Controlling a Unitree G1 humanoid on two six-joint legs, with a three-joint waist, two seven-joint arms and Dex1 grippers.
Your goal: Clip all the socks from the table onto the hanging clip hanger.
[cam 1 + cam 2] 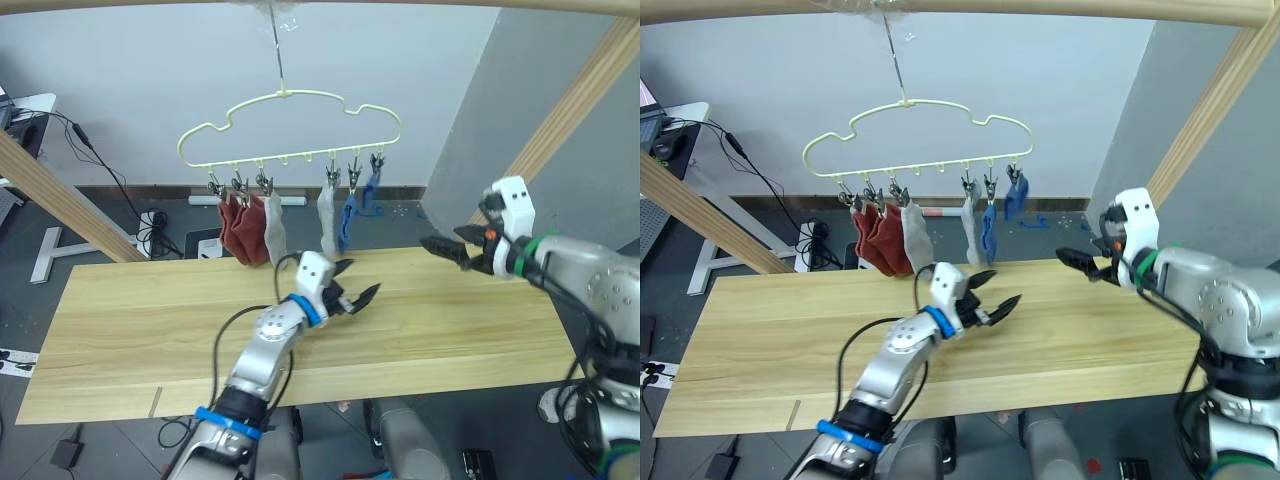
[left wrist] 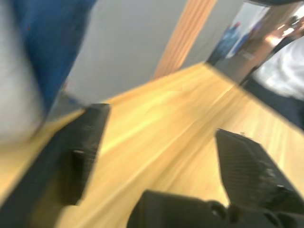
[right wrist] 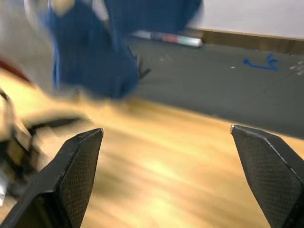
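The pale yellow clip hanger hangs behind the table. Several socks are clipped to it: two rust red, a grey one, another grey and two blue. No sock lies on the tabletop that I can see. My left gripper is open just above the table's middle, below the grey and blue socks, holding nothing. My right gripper is open and empty over the table's far right edge. A blue sock hangs ahead of it in the right wrist view.
Slanted wooden beams stand at the left and right, and a round wooden rail carries the hanger's hook. Cables and a power strip lie on the floor behind the table.
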